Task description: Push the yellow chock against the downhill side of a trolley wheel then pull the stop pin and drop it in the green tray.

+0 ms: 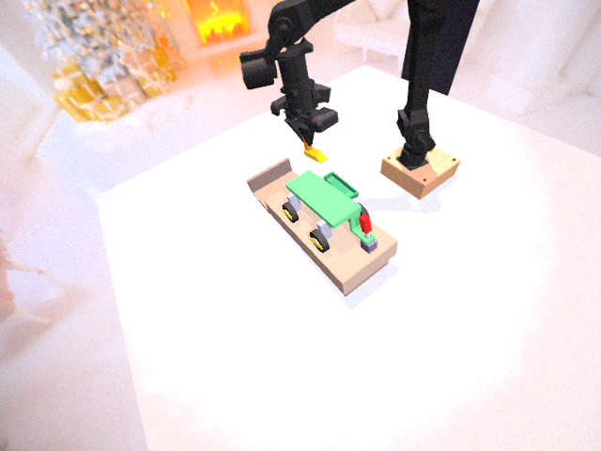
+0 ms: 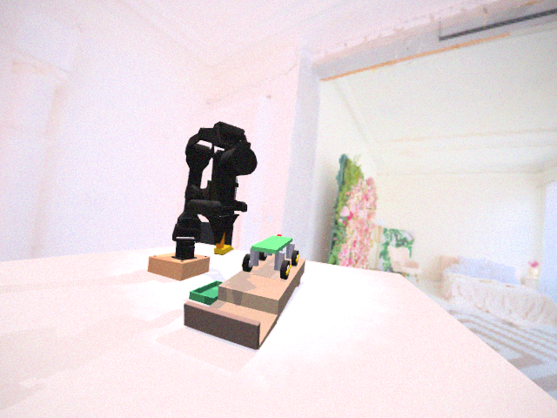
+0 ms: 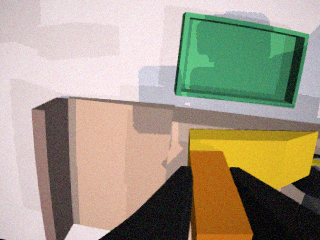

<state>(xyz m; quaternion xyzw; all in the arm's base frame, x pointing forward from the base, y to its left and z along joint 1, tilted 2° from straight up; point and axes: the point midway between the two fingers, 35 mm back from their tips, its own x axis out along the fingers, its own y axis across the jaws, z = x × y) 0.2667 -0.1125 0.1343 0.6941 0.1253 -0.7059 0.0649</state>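
My gripper (image 1: pixel 306 140) (image 2: pixel 223 234) (image 3: pixel 208 177) is shut on the orange handle of the yellow chock (image 1: pixel 315 155) (image 2: pixel 223 249) (image 3: pixel 255 155). It holds the chock in the air, above the lower part of the ramp in the wrist view. The green-topped trolley (image 1: pixel 322 197) (image 2: pixel 271 244) stands on the ramp (image 1: pixel 339 259) (image 2: pixel 251 284) (image 3: pixel 100 165), its wheels on the slope. The red-headed stop pin (image 1: pixel 364 224) stands upright in its block at the uphill end; only its red top shows in the exterior view. The green tray (image 1: pixel 341 184) (image 2: pixel 205 292) (image 3: pixel 240 60) is empty.
The ramp's downhill end has a raised dark end board (image 1: pixel 269 176) (image 2: pixel 221 325) (image 3: pixel 57 170). The green tray lies beside the ramp, on the side of the arm's wooden base block (image 1: pixel 420 169) (image 2: pixel 178 266). In the wrist view part of a wheel shows at the right edge.
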